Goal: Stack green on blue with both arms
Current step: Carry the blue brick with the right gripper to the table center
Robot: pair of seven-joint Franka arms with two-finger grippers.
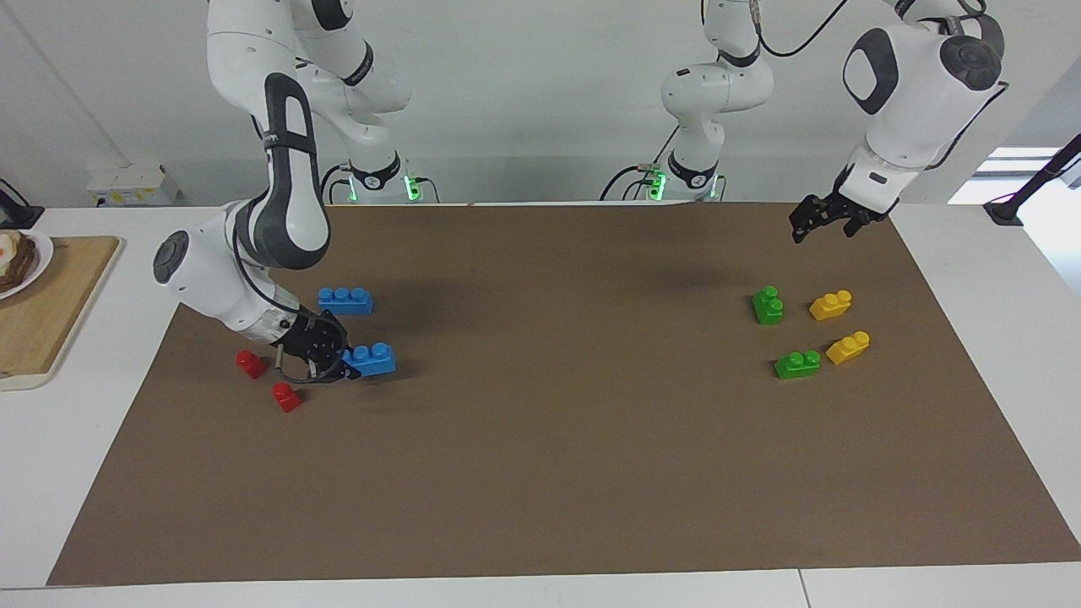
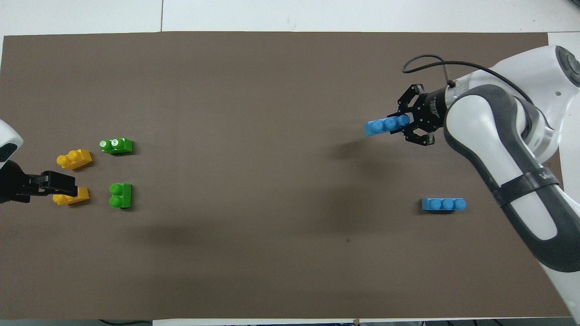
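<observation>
now the right claw (image 1: pixel 342 365) clenches one end of a blue brick (image 1: pixel 372 358), while both green bricks (image 1: pixel 768 305) lie clear of the released left claw (image 1: pixel 817 226).

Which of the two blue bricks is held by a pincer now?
The blue brick farther from the robots, gripped at one end by the right pincer. The other blue brick lies free on the mat.
</observation>
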